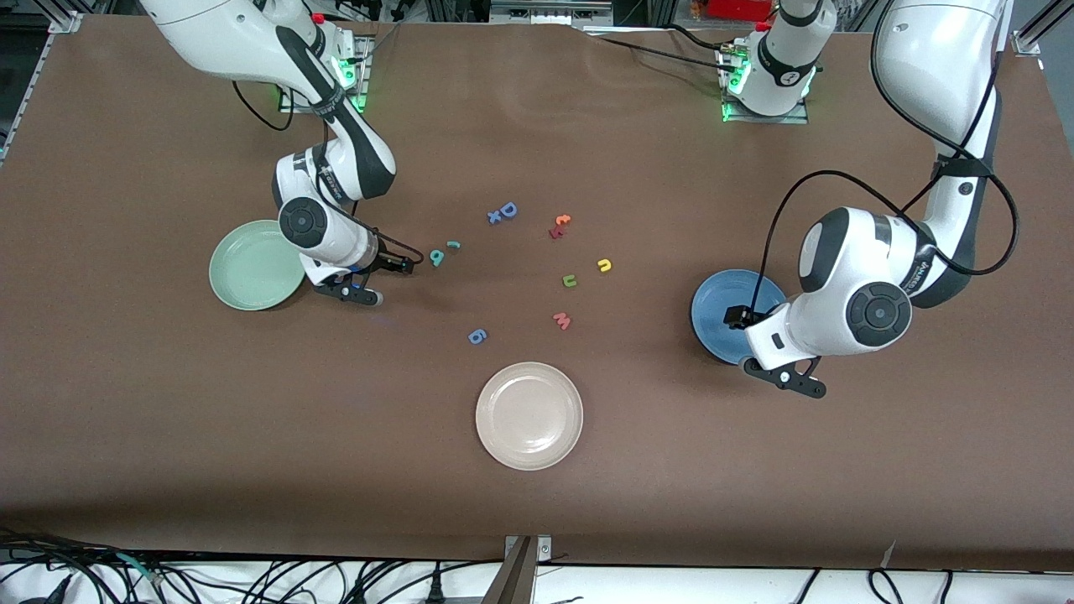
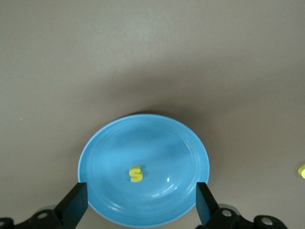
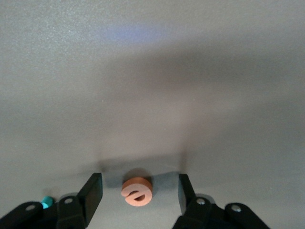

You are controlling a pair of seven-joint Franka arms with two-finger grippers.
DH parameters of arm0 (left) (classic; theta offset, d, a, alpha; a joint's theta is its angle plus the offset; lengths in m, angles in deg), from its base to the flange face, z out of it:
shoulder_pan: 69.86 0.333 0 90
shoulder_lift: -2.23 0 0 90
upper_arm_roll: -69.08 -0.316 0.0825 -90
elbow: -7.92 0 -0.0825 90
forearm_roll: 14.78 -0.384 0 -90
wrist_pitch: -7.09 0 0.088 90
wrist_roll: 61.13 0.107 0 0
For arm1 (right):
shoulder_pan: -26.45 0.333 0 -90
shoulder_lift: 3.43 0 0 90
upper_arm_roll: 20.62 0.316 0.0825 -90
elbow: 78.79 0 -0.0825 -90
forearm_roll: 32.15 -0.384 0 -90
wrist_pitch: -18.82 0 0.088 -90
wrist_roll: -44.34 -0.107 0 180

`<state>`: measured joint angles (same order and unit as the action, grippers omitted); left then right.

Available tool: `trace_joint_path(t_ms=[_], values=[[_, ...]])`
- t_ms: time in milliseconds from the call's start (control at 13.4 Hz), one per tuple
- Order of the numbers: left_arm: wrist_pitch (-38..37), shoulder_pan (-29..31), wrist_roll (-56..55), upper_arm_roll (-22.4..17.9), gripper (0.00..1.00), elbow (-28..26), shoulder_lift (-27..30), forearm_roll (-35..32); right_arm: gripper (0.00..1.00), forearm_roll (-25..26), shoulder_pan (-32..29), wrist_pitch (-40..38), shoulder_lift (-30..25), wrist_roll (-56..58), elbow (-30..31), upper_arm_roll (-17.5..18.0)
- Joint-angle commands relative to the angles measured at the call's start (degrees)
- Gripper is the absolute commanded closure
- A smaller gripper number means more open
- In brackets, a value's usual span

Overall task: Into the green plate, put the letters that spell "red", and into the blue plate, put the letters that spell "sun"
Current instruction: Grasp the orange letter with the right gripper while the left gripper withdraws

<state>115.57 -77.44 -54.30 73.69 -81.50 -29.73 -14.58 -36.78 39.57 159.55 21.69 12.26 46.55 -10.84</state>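
Here, low in the right wrist view, the right gripper [image 3: 139,191] straddles the small orange plastic "e" [image 3: 137,191] on the brown table [image 1: 168,403], fingers apart, while the left gripper [image 2: 140,205] hangs open over the round blue plate [image 2: 181,143] holding the yellow "s" [image 2: 136,174].

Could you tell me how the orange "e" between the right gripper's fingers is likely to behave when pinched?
The orange "e" looks chunky and stiff, so it probably won't flex. Being small, it's likely light. Lying flat between the right gripper, it could slide or pop out.
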Motion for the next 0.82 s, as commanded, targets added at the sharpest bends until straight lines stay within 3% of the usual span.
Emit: trace_joint_path(t_ms=[0, 299, 373, 597, 672, 746], values=[[-4.7, 0.0, -0.9, 0.0, 0.00, 0.3, 2.3, -0.7, 0.29, -0.9, 0.1, 1.6, 0.7, 0.1, 0.6, 1.1], [-7.8, 0.1, -0.9, 0.0, 0.00, 0.3, 3.5, -0.8, 0.33, -0.8, 0.1, 2.1, 1.3, 0.3, 0.7, 1.6], [-7.8, 0.0, -1.0, 0.0, 0.00, 0.3, 3.5, -0.7, 0.47, -0.8, 0.1, 2.1, 1.3, 0.5, 0.7, 1.6], [-7.3, -0.2, -1.5, 0.0, 0.00, 0.4, 3.4, -1.0, 0.74, -0.8, 0.1, 2.0, 1.3, 0.5, 0.7, 1.6], [-7.1, -0.2, -1.5, 0.0, 0.00, 0.4, 3.3, -1.0, 0.81, -0.8, 0.1, 2.0, 1.3, 0.5, 0.7, 1.6], [-7.0, -0.4, -1.6, 0.0, 0.00, 0.4, 3.1, -1.2, 0.82, -0.9, 0.1, 2.1, 1.3, 0.5, 0.7, 1.6]])
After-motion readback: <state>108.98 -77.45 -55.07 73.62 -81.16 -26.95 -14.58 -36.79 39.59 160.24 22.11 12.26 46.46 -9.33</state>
